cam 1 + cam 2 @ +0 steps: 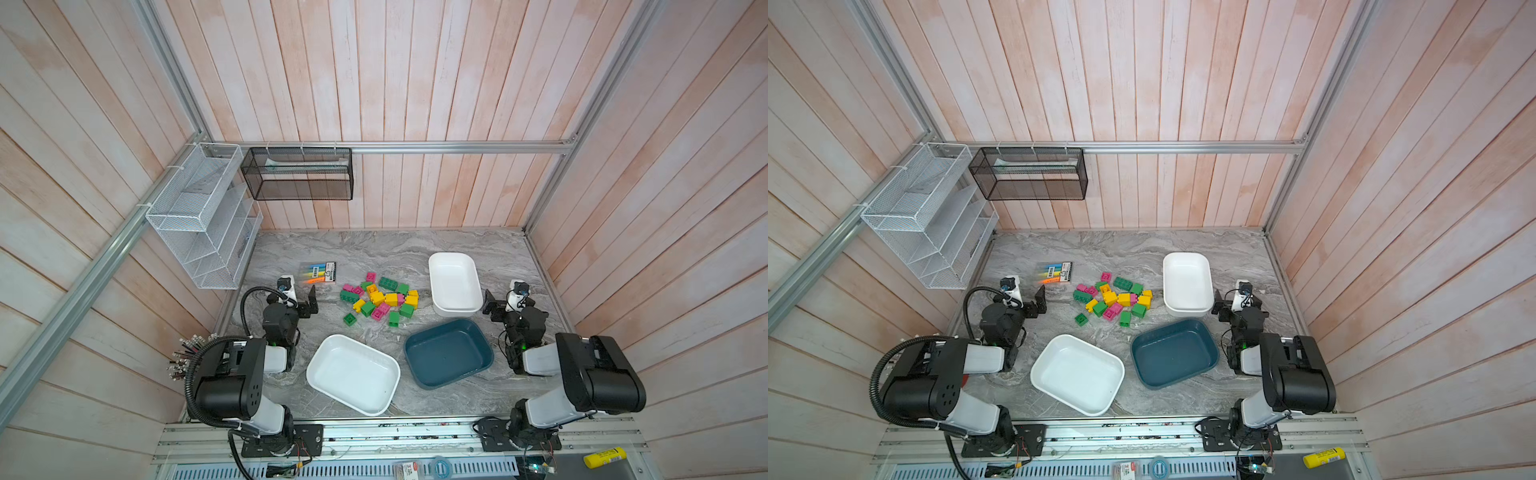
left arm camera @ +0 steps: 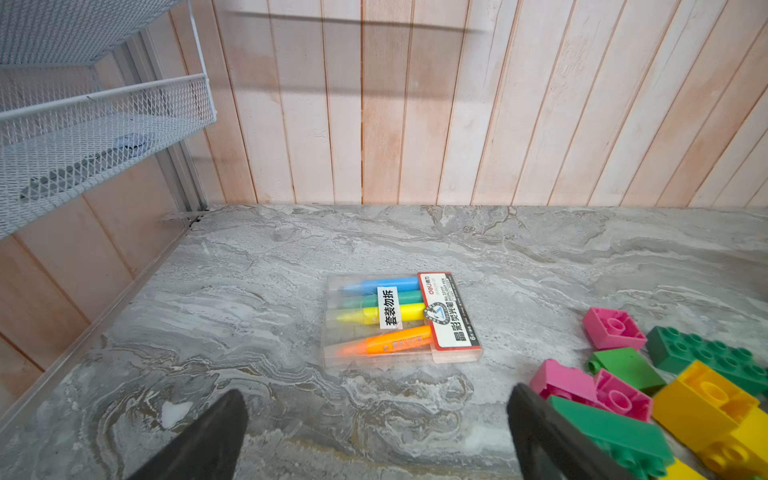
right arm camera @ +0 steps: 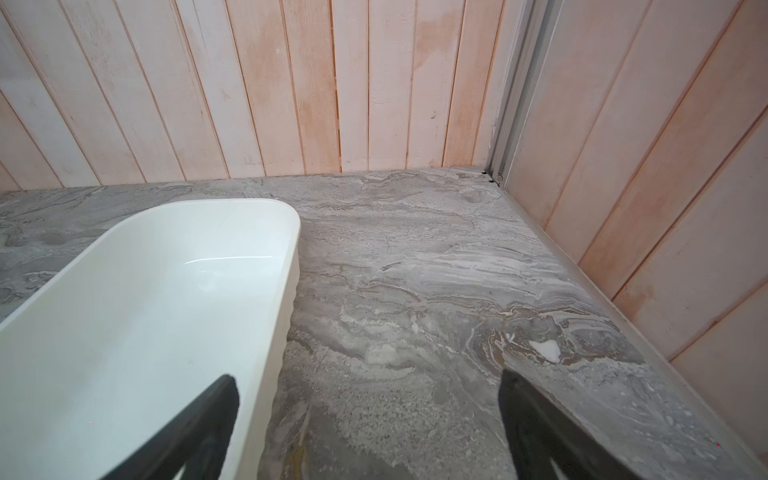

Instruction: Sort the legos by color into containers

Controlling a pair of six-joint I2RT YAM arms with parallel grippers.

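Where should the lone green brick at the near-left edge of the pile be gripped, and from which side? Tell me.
Grip the lone green brick across two opposite flat side walls, coming straight down from above. It lies apart from the pile, with bare table all round, so there is likely room on either side. The open left gripper looks closer.

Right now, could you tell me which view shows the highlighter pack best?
The left wrist view: the highlighter pack lies close, label readable. Both top views show it small; the right wrist view misses it.
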